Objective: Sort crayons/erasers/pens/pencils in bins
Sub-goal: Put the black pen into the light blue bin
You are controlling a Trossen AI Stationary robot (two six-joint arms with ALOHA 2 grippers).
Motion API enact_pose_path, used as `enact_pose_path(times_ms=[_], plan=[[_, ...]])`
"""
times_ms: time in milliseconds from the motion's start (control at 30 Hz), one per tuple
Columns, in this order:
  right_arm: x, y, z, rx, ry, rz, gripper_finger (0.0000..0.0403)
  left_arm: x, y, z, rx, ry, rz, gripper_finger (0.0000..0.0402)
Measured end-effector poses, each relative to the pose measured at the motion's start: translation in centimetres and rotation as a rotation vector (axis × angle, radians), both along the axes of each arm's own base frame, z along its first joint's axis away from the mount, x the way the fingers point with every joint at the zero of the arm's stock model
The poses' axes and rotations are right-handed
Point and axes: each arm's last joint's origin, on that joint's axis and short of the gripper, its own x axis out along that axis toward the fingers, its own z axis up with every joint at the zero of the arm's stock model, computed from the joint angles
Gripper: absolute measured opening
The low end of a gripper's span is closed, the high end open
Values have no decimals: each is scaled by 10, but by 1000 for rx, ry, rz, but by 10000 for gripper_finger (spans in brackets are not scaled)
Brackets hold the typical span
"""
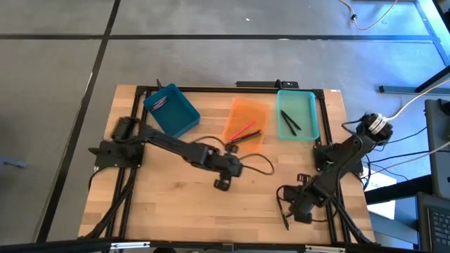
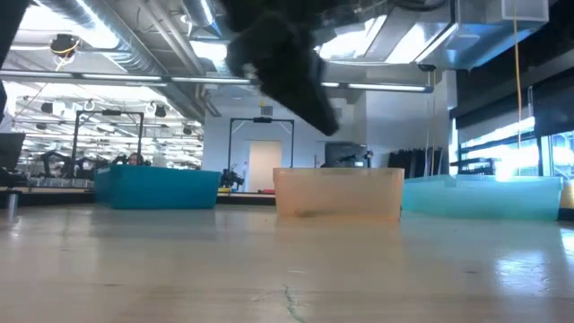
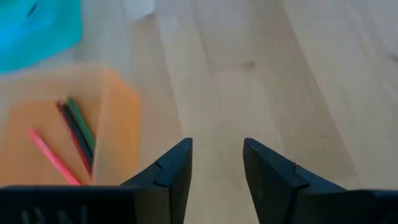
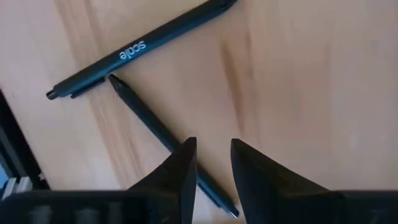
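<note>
Two dark pens lie flat on the wooden table near its front right: one printed "scale" and a thinner one, also in the high view. My right gripper is low over the thin pen, open by a narrow gap, with the pen running under its fingertips. My left gripper is open and empty above the table's middle, beside the orange bin. The orange bin holds a pink pencil and dark ones. The teal bin holds dark pens. A blue bin stands at the far left. My right gripper points down with one finger over the thin pen's shaft, and the fingers lie across the pen. The pen lies flat on the table. I cannot tell whether the fingers touch it.
The three bins stand in a row along the far edge; in the low view they show as blue, orange and teal. A dark frame runs along the table's sides. Bare wood lies between the bins and the near edge.
</note>
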Motion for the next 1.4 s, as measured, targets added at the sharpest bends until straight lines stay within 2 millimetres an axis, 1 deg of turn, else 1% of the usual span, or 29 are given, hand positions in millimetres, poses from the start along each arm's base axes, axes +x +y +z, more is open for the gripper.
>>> enact_pose_path(times_ms=[100, 200, 333, 500, 600, 733, 833, 967, 1033, 1100, 1200, 1267, 1333, 1400], plan=[[-2, 10, -5, 45, 22, 4, 103, -29, 9, -6, -41, -43, 76, 135], [-7, 16, -3, 126, 96, -20, 103, -60, 15, -8, -58, -69, 160, 135], [-13, 21, -5, 100, 89, -35, 103, -96, 22, -11, -26, -98, 285, 135], [-16, 29, -18, 61, 105, -6, 103, -128, 26, -4, 46, -223, 460, 135], [-16, 31, -28, 20, 125, 47, 99, -142, 23, 2, 63, -299, 518, 135], [-15, 33, -39, -11, 140, 114, 93, -152, 17, 6, 77, -348, 530, 135], [-13, 35, -39, -2, 133, 138, 88, -154, 11, 7, 99, -367, 530, 135], [-11, 36, -36, -43, 86, 188, 81, -155, 8, 7, 108, -374, 525, 135], [-7, 38, -31, -72, 52, 221, 77, -155, 9, 7, 113, -376, 529, 135], [-4, 38, -20, -134, 27, 266, 73, -155, 9, 7, 125, -381, 534, 135], [-3, 31, -5, -312, 29, 319, 70, -154, 12, 7, 129, -382, 545, 135], [0, 28, 4, -411, -17, 335, 69, -154, 14, 7, 131, -381, 553, 135], [-1, 24, 8, -503, -40, 345, 69, -154, 14, 7, 129, -380, 552, 135], [-1, 23, 8, -511, -29, 368, 69, -154, 13, 7, 125, -378, 547, 135]])
